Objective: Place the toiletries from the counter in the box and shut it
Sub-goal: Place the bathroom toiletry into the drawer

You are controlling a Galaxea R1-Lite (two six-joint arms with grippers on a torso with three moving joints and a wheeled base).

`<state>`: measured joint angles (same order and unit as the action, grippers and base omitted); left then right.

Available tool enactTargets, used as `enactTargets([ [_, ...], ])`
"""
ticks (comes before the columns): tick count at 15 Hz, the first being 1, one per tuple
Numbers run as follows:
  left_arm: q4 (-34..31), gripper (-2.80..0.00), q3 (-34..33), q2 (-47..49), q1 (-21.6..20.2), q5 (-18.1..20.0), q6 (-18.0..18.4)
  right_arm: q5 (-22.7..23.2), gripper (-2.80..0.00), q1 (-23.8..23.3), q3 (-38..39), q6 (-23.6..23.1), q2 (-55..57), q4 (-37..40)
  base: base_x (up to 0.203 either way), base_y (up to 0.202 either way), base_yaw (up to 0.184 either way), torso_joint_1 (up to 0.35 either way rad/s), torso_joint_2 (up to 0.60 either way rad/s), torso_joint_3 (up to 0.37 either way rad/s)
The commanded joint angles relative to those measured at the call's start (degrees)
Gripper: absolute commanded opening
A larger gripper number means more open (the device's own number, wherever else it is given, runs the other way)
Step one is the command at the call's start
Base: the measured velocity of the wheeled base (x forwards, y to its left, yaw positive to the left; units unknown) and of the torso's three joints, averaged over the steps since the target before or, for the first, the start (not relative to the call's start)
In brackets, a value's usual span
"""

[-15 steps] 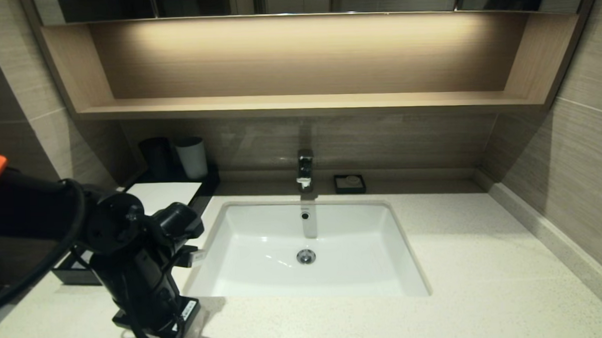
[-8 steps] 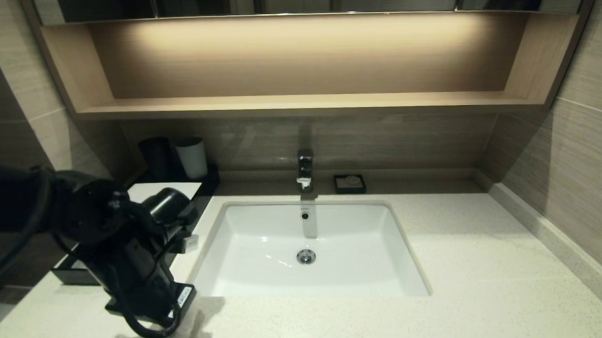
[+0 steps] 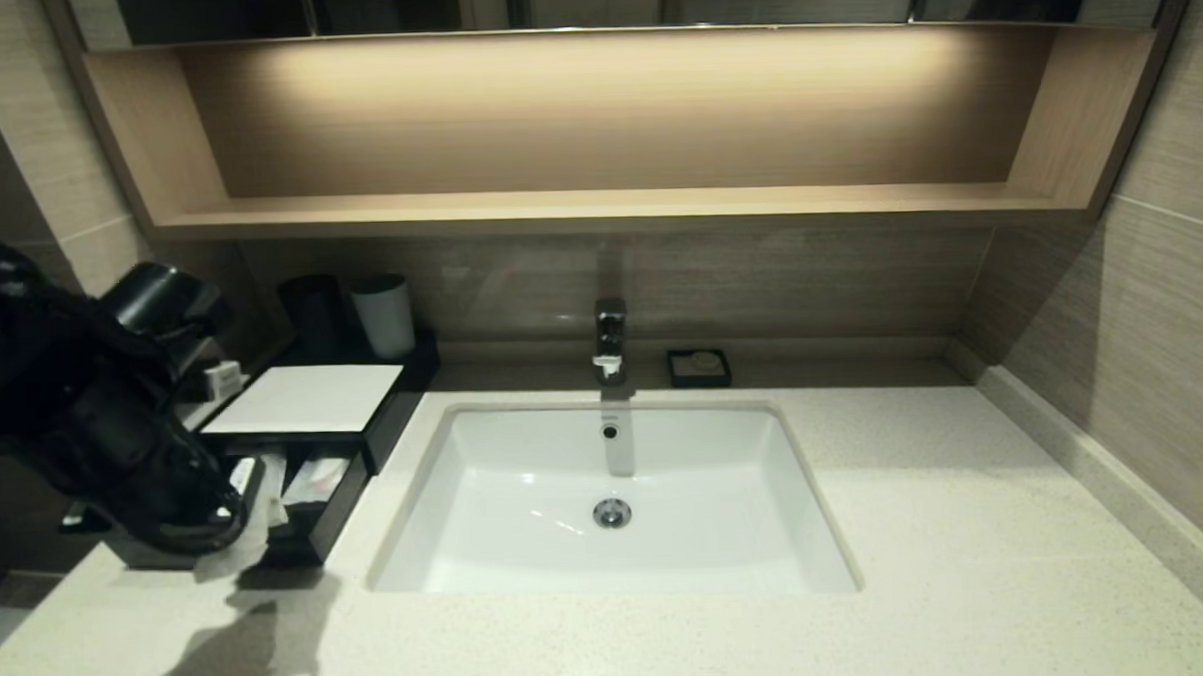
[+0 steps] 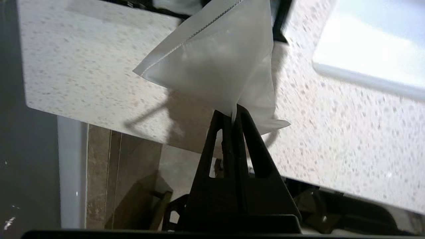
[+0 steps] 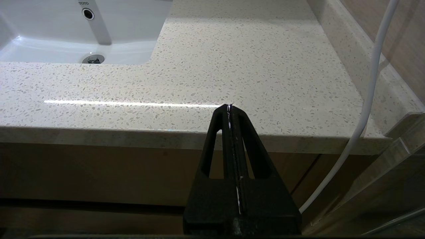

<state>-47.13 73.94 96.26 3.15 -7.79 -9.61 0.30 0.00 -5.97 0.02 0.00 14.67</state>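
My left gripper (image 4: 233, 114) pinching a clear squarish packet (image 4: 219, 63) above the counter (image 3: 672, 636), black box (image 3: 303, 398) drawer open, sachets (image 3: 311, 480) inside

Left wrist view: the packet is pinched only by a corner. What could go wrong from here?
The left gripper holds the clear packet by one thin corner, so it may slip out before reaching the box. Its drawer already holds packets, and the hanging packet could catch on the front wall, blocking closing.

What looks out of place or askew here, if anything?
Nothing spilled or damaged. The box has its front drawer pulled out with packets inside, and the left gripper holds a clear packet dangling crumpled above the counter.
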Motion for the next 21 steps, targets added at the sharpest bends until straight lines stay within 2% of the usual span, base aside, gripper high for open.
enactTargets([
  [1, -0.2, -2.80, 5.1, 5.0, -7.3, 0.0, 0.9, 0.0, -2.80, 0.0, 0.0, 0.0, 0.0, 0.1, 0.000, 0.000, 0.000, 0.000, 0.00, 0.000],
  [4, 0.4, -2.80, 9.8, 11.6, -12.4, 0.1, 2.2, 0.0, -2.80, 0.0, 0.0, 0.0, 0.0, 0.1, 0.000, 0.000, 0.000, 0.000, 0.00, 0.000],
  [10, 0.2, -2.80, 20.8, 22.7, -17.5, 0.2, 2.2, 0.0, -2.80, 0.0, 0.0, 0.0, 0.0, 0.1, 0.000, 0.000, 0.000, 0.000, 0.00, 0.000],
  [15, 0.5, -2.80, 21.5, 25.3, -19.8, 0.0, 2.5, 0.0, -2.80, 0.0, 0.0, 0.0, 0.0, 0.1, 0.000, 0.000, 0.000, 0.000, 0.00, 0.000],
  [21, 0.5, -2.80, 21.2, 25.3, -18.9, 0.5, 2.6, 0.0, -2.80, 0.0, 0.0, 0.0, 0.0, 0.1, 0.000, 0.000, 0.000, 0.000, 0.00, 0.000],
])
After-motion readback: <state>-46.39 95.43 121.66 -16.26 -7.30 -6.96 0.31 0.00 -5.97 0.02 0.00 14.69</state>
